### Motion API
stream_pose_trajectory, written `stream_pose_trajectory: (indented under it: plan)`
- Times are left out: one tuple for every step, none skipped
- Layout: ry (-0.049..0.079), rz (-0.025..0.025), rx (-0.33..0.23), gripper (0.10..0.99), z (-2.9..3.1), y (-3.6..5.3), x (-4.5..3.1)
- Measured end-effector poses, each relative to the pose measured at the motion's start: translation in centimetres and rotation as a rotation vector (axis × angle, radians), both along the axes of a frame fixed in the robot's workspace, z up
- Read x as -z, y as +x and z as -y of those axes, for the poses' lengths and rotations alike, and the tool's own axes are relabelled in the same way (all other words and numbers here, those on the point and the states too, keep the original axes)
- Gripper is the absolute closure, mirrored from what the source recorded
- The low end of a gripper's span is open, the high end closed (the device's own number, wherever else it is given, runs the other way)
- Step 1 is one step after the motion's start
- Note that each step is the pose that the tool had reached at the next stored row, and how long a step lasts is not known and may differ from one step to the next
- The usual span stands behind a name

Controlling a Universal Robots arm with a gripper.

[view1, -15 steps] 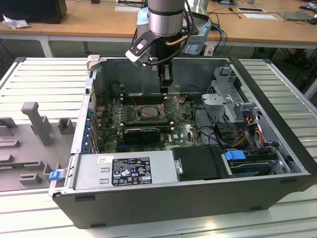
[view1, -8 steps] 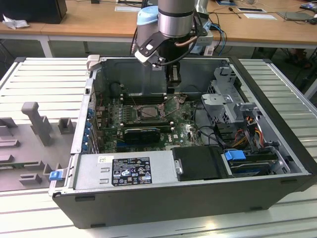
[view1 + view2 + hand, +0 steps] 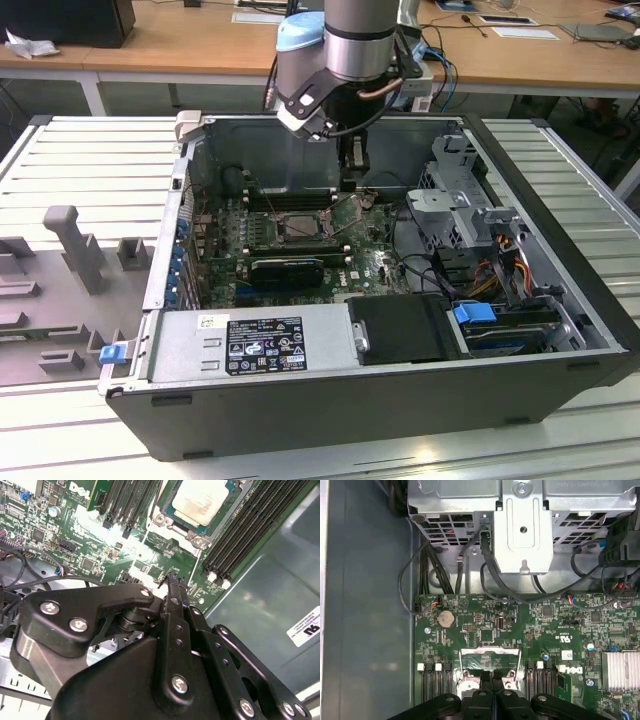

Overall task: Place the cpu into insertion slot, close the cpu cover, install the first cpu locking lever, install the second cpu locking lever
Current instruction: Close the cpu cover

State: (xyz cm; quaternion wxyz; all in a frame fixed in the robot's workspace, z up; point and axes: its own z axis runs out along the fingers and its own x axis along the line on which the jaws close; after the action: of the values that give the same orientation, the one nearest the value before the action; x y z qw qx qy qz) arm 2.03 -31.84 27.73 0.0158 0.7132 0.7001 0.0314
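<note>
Gripper (image 3: 172,580), tips pressed together and seemingly empty, beside the cpu cover (image 3: 490,653), apparently raised on the exterior view's right of the seated cpu (image 3: 200,500); closing wants a slow, square push.

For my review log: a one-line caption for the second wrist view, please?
Gripper with jaws together over the motherboard, just short of the cpu seated in the insertion slot.

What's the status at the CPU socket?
Shut gripper, nothing visibly held, beside insertion slot. In it, cpu seated. Looks like cpu cover raised. No obstruction seen.
</note>
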Motion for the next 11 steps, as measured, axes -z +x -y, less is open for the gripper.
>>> stream_pose_trajectory:
  plan:
    - [0.000,-0.0002,0.000,0.980,0.00,0.42,0.05]
    - [0.000,-0.0008,0.000,0.980,0.00,1.25,0.15]
    - [0.000,-0.0021,0.000,0.980,0.00,2.08,0.29]
    - [0.000,-0.0029,0.000,0.980,0.00,2.50,0.38]
    - [0.000,-0.0036,0.000,0.980,0.00,2.86,0.49]
    - [0.000,-0.0039,0.000,0.980,0.00,3.07,0.62]
    - [0.000,-0.0042,0.000,0.980,0.00,3.28,0.80]
    - [0.000,-0.0047,-0.001,0.980,0.00,3.64,1.14]
    - [0.000,-0.0050,-0.002,0.980,0.00,3.98,1.49]
    - [0.000,-0.0055,-0.002,0.980,0.00,4.24,1.80]
    - [0.000,-0.0067,-0.002,0.980,0.00,4.41,2.21]
